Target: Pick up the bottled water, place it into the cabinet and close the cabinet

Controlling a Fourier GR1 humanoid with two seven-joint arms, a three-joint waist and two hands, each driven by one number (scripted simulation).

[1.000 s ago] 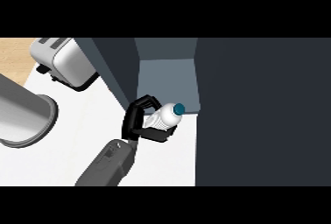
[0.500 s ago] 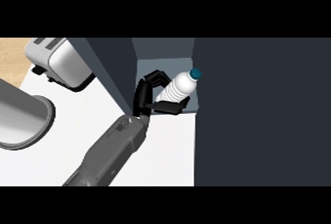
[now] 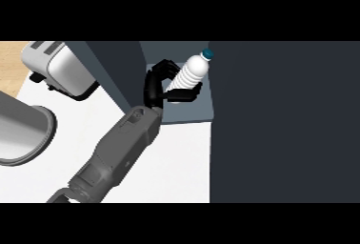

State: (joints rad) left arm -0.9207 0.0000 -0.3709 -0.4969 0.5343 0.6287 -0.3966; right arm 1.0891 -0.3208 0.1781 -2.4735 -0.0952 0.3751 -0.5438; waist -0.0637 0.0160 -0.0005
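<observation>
The bottled water is white and ribbed with a teal cap. It leans to the upper right inside the open cabinet, just above the grey shelf floor. My left hand is shut on it, fingers curled round its far side and thumb across its lower part. The grey forearm runs in from the lower left. The bottle's base is hidden by the thumb. My right hand does not show.
A wide dark cabinet panel fills the right half of the view. A silver toaster stands at the upper left. Part of a large grey round vessel sits at the left edge. The counter top is white.
My left hand has carried the bottle farther away and to the right, into the cabinet opening. The bottle now stands more upright, and the forearm reaches deeper.
</observation>
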